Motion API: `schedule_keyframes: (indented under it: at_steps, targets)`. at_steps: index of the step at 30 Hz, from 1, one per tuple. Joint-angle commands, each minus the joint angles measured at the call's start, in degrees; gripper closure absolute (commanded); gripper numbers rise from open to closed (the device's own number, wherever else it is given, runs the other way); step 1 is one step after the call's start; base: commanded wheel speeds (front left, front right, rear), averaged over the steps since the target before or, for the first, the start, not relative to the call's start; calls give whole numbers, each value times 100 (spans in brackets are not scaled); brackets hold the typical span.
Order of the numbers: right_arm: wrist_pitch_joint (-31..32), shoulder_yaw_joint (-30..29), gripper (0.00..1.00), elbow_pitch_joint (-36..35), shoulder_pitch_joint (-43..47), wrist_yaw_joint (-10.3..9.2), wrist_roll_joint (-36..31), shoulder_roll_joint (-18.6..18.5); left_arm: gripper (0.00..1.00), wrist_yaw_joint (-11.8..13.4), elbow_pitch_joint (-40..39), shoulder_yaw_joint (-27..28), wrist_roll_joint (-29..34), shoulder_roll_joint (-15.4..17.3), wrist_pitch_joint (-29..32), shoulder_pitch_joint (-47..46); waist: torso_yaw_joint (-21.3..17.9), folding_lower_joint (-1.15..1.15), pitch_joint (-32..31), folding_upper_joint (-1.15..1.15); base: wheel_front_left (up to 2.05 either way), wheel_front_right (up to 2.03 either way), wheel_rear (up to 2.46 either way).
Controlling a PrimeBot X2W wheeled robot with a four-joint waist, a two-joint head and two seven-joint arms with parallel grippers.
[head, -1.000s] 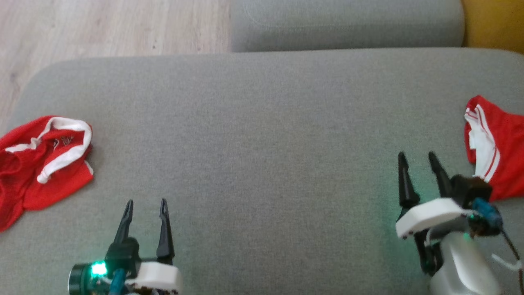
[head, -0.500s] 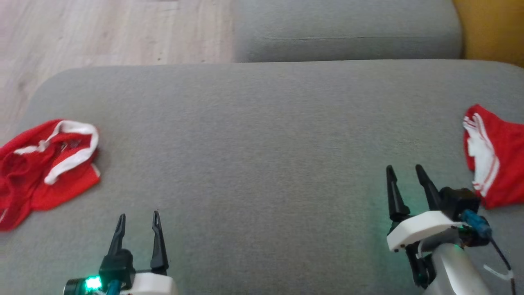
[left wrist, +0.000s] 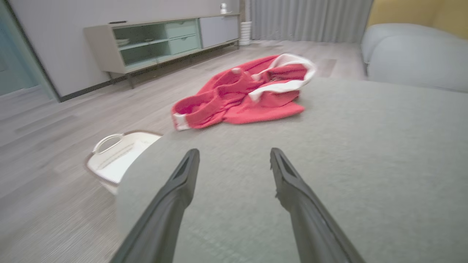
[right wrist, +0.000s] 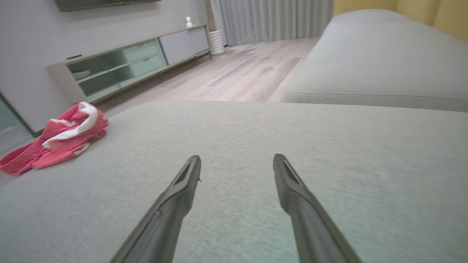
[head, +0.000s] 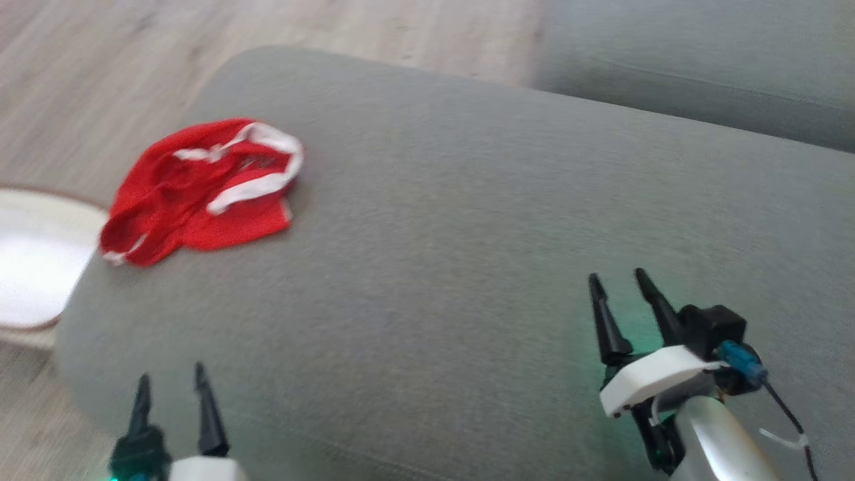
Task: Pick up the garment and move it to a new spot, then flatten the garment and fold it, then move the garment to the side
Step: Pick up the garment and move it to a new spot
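Blur smears my head view, my left gripper is cut off at the bottom edge, just two dark fingers spread and empty, and the white handled basket on the floor runs out past the left side. My right gripper is parted too, gripping nothing, over the broad grey fabric sofa cushion. The crumpled red garment with white trim lies near the cushion's left edge, well apart from both, with pale wood-look floor, a low glass-fronted sideboard and grey curtains beyond.
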Motion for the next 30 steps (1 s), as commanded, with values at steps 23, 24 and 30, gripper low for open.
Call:
schedule_keyframes:
  at_steps: [23,24,30]
  targets:
    - [-45,444,0,-580,-1075,-3,-809,-8,0,-1216,1567,1419,-312,1461,-37,-2984,-365,0,1731,0,0,0,0]
    - [-45,442,0,-614,-1117,-3,-821,-8,0,-1253,1684,1371,-298,1529,-37,-3151,-427,0,1808,0,0,0,0]
    - [-45,589,0,-883,-1317,-3,-767,-8,0,-1407,2794,1074,-351,1877,-1,-4109,-846,0,2181,0,0,0,0]
